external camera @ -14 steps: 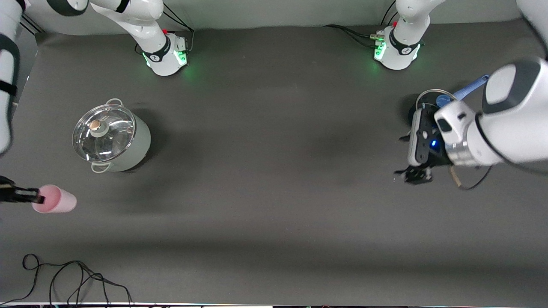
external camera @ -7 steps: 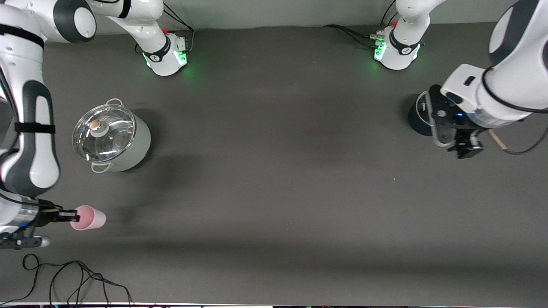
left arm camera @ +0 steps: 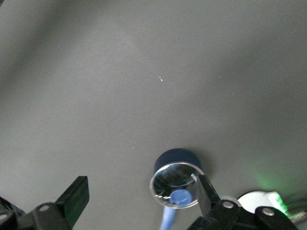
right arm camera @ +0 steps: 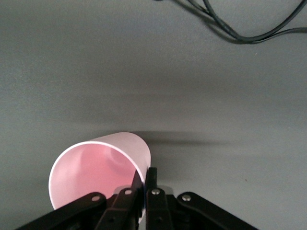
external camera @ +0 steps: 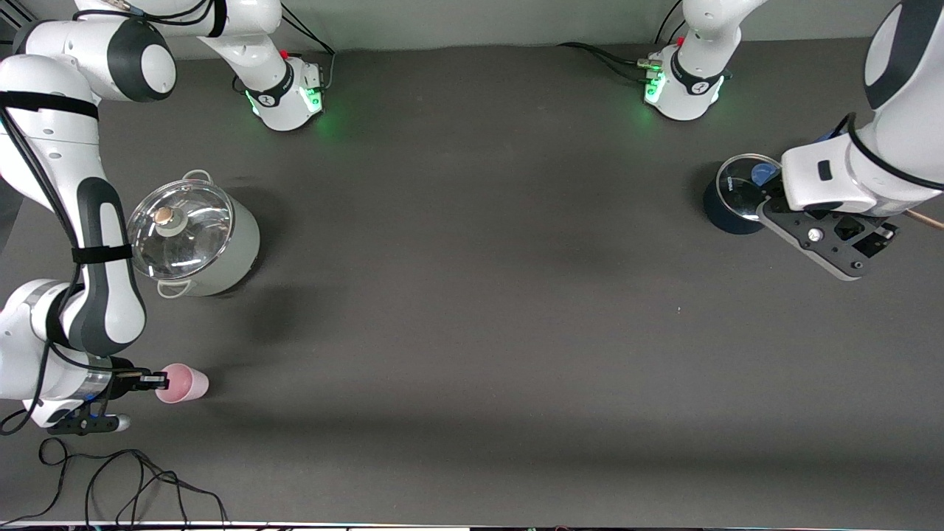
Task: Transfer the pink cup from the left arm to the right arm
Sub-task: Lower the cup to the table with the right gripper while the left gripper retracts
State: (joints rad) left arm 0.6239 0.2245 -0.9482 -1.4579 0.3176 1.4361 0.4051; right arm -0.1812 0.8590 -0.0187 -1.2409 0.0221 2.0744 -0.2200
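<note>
The pink cup (external camera: 186, 383) is held on its side just over the dark mat at the right arm's end of the table, with its mouth toward the wrist. My right gripper (external camera: 158, 381) is shut on its rim. In the right wrist view the cup (right arm camera: 96, 167) shows its open mouth, and the right gripper (right arm camera: 145, 181) pinches the wall with one finger inside and one outside. My left gripper (external camera: 859, 240) is open and empty, up beside the dark blue pot. In the left wrist view its fingers (left arm camera: 76, 197) stand wide apart around the left gripper's gap (left arm camera: 141, 196).
A grey-green pot with a glass lid (external camera: 193, 240) stands at the right arm's end. A dark blue pot with a glass lid and a blue utensil (external camera: 731, 198) stands at the left arm's end, and also shows in the left wrist view (left arm camera: 176, 165). Black cables (external camera: 133, 479) lie near the front edge.
My right arm has swung in and carried the cup lower in the front view and toward the table's middle. My left gripper has drawn back toward the dark blue pot and turned.
</note>
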